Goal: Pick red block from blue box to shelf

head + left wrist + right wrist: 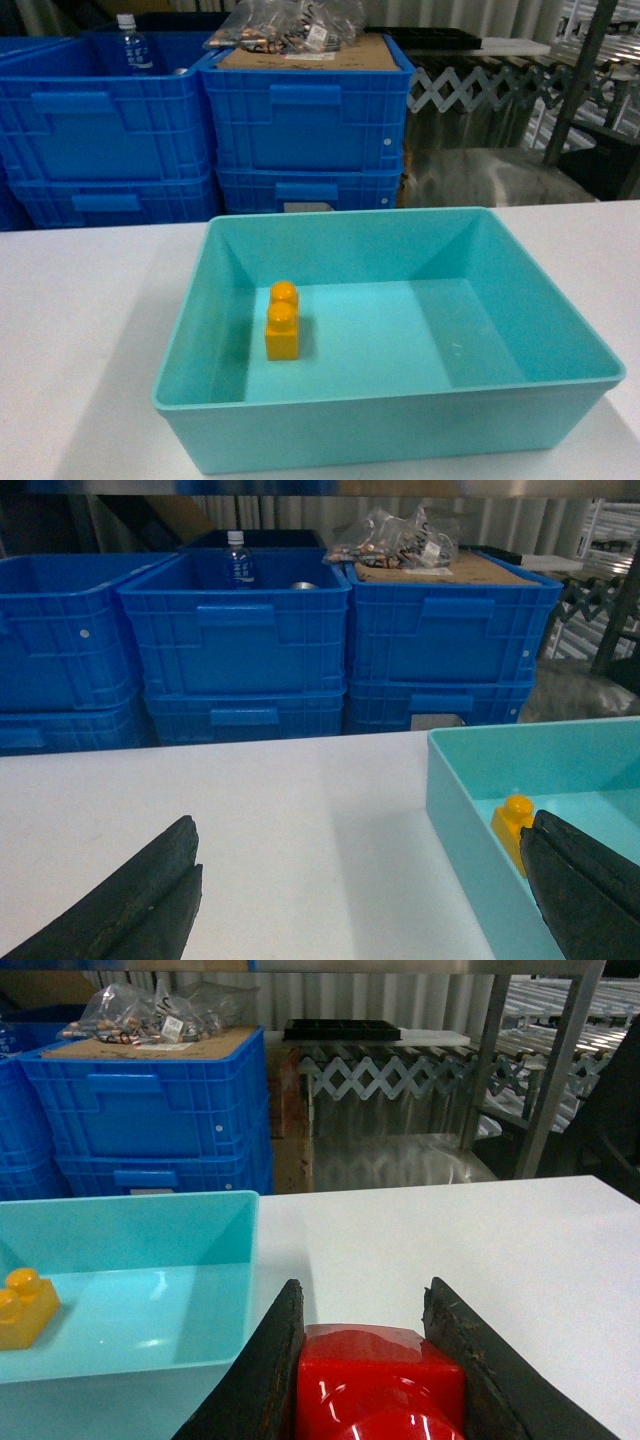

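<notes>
A white table (80, 300) holds the blue box (400, 440), a turquoise tub sitting near the front edge of the head view. Bare tabletop lies to its left, and a narrower strip to its right. Inside the tub, toward its left wall, stands an orange brick (282, 322) with two studs; the rest of the tub floor is bare. No gripper shows in the head view.

The red block (380, 1385) appears only in the right wrist view. It sits clamped between the two dark fingers (262, 1380) of the right gripper (365, 1360), which press against its left and right sides. The block is outside the tub, just right of the tub's right wall, above open white tabletop that stretches far and right to the table edge.

The left wrist view shows the left gripper (360, 900) with its dark fingers (140, 895) spread wide and nothing between them. It hangs over bare tabletop at the tub's left wall, with the orange brick just beyond the right finger.

Behind the table, stacked dark blue crates (300, 120) fill the far left and centre; one holds a water bottle (130, 45), another carries cardboard and plastic bags (290, 25). At the far right, best seen from the right wrist, stand the steel posts of the shelf (545, 1070), well apart from the block.
</notes>
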### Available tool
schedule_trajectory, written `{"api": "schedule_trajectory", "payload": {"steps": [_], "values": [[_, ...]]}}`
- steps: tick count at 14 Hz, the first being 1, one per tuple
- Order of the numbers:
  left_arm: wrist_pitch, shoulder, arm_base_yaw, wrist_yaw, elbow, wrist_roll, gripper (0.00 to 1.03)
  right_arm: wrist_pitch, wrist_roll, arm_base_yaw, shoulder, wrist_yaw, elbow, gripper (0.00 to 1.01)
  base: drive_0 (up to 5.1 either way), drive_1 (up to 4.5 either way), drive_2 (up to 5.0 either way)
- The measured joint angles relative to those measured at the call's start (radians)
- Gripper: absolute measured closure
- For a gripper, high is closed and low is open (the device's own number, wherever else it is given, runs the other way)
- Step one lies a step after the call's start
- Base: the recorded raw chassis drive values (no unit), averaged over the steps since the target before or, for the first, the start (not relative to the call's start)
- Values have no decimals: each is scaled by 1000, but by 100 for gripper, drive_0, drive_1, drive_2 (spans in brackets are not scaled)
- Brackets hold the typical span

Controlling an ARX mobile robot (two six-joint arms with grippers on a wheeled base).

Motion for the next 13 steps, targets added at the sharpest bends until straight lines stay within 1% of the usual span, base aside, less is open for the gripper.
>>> {"api": "schedule_trajectory", "payload": {"steps": [13], "values": [[0,0,0,0,0,0,5,0,0,0,0,0,0,72,-150,-150,-150]]}}
